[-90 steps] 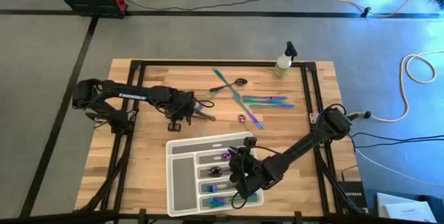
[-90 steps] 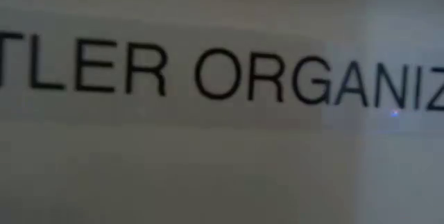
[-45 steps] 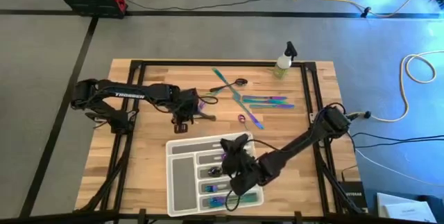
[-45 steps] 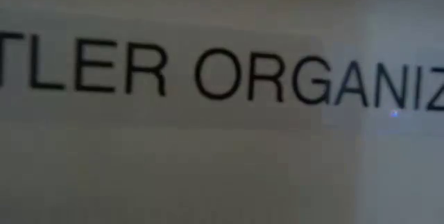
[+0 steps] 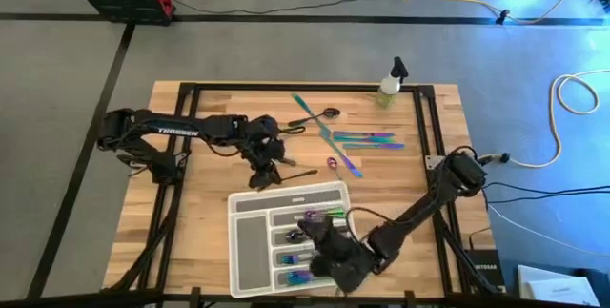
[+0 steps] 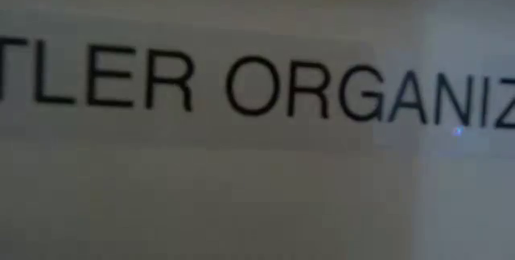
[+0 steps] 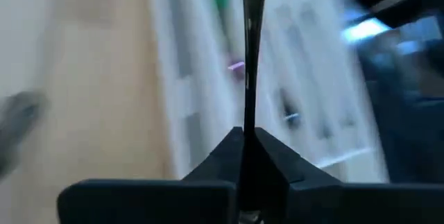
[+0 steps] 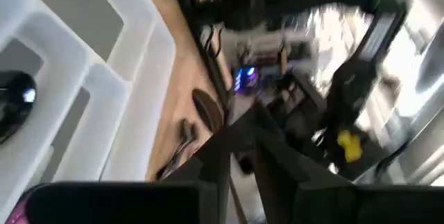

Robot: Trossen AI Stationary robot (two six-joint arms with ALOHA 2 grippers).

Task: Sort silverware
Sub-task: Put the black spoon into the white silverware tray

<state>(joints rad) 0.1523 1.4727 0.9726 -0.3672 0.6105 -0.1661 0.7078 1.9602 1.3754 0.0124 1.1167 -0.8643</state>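
the left gripper (image 5: 270, 167) is clamped on a dark utensil (image 7: 250, 50) just beyond the compartment tray (image 5: 250, 251); ease it over a slot before releasing. loose silverware (image 5: 355, 140) lies farther back. the right gripper (image 5: 332, 262), empty with its fingers almost together, hovers over the tray's near end.

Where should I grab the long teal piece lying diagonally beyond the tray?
Probably the teal piece's near half, coming straight down with jaws across its width: it lies flat on bare wood there, while its far end is crowded by the dark spoon.
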